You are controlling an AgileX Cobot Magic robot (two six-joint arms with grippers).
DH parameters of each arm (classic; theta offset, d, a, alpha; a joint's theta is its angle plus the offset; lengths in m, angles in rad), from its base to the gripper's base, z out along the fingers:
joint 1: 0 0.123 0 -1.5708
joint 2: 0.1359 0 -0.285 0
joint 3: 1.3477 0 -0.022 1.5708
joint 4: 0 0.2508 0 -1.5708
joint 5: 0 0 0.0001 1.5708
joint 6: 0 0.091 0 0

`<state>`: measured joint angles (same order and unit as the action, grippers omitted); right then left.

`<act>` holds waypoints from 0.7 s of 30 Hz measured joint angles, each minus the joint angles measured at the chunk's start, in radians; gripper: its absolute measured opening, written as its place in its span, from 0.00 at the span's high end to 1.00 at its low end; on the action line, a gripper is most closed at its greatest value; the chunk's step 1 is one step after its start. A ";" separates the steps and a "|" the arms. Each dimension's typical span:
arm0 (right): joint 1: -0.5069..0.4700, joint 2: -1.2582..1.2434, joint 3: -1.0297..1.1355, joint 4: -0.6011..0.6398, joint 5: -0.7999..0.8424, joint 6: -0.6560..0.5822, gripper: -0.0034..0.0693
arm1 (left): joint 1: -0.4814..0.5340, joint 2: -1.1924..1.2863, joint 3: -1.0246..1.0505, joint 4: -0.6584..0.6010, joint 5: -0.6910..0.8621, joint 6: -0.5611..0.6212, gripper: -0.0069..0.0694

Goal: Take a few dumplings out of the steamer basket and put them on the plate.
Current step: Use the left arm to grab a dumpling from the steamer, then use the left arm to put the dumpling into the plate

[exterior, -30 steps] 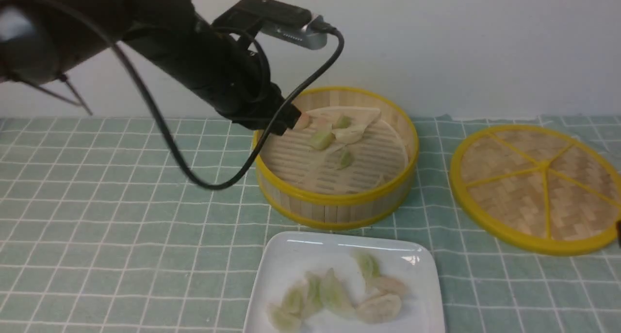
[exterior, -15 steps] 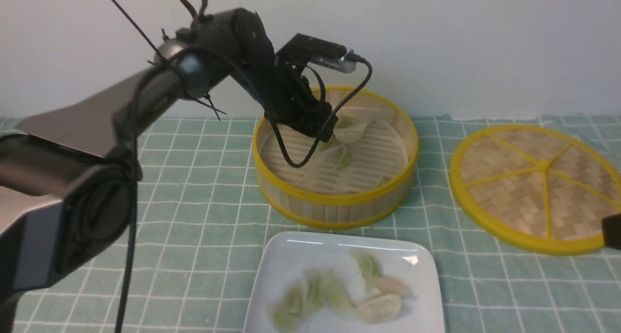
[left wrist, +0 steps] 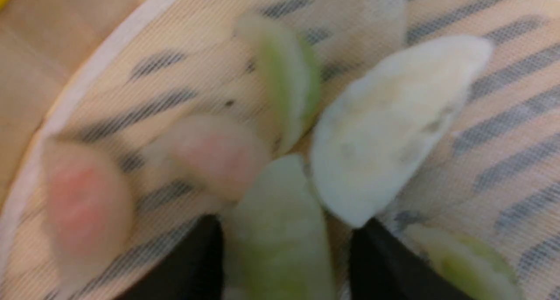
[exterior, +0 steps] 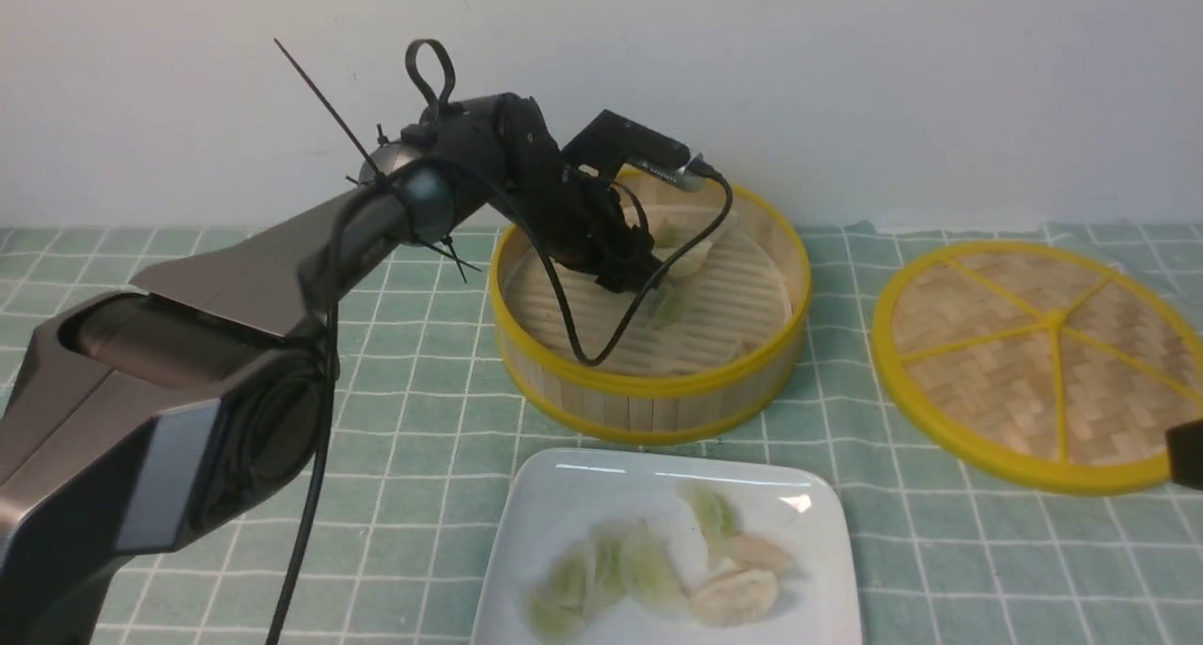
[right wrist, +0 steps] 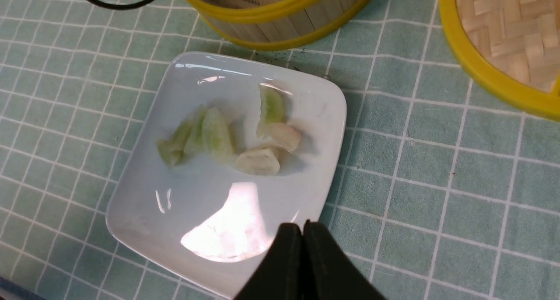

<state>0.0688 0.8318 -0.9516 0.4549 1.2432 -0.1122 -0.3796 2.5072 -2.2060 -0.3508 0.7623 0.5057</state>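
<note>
- Within the steamer's middle part, a green dumpling [left wrist: 282, 238] lies between the left gripper's [left wrist: 288, 247] spread tips; centre, then squeeze gently, sparing its white neighbour [left wrist: 393, 125].
- Toward the tablecloth's near edge, the plate [exterior: 564, 480] waits, already bearing dumplings.
- Right gripper [right wrist: 302, 230]: pressed together.
- Steamer rim [exterior: 648, 382] stands between; lift high.

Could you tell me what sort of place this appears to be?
Probably a robot test table with a food setup: a robot arm, a bamboo steamer basket and a white plate of dumplings.
</note>
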 joint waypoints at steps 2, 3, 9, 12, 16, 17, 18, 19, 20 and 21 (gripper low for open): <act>0.000 0.000 0.000 0.000 0.006 0.000 0.97 | -0.013 0.001 -0.010 0.008 0.013 0.003 0.56; 0.000 0.000 0.000 0.000 0.011 0.000 0.97 | -0.019 0.001 -0.020 0.019 0.037 -0.007 0.56; 0.000 0.000 0.000 -0.001 0.013 0.000 0.97 | -0.023 -0.063 -0.097 0.183 0.328 -0.164 0.56; 0.000 0.000 0.000 -0.001 0.013 0.000 0.97 | -0.016 -0.131 -0.138 0.233 0.437 -0.197 0.56; 0.000 0.000 0.000 -0.003 0.014 0.000 0.97 | -0.008 -0.263 -0.156 0.222 0.470 -0.204 0.56; 0.000 0.000 0.000 -0.003 0.015 0.000 0.97 | -0.008 -0.307 -0.146 0.207 0.471 -0.211 0.56; 0.000 0.000 0.000 -0.003 0.015 0.000 0.97 | -0.008 -0.314 -0.143 0.204 0.471 -0.211 0.56; 0.000 0.000 0.000 -0.003 0.015 -0.001 0.97 | -0.008 -0.388 -0.093 0.178 0.471 -0.233 0.56; 0.000 0.000 0.000 -0.003 0.015 -0.001 0.97 | -0.008 -0.397 -0.084 0.175 0.471 -0.233 0.56; 0.000 0.000 0.000 -0.003 0.015 -0.005 0.97 | -0.009 -0.456 -0.016 0.159 0.471 -0.248 0.56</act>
<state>0.0688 0.8318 -0.9516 0.4515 1.2579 -0.1174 -0.3884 2.0513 -2.2218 -0.1914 1.2334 0.2574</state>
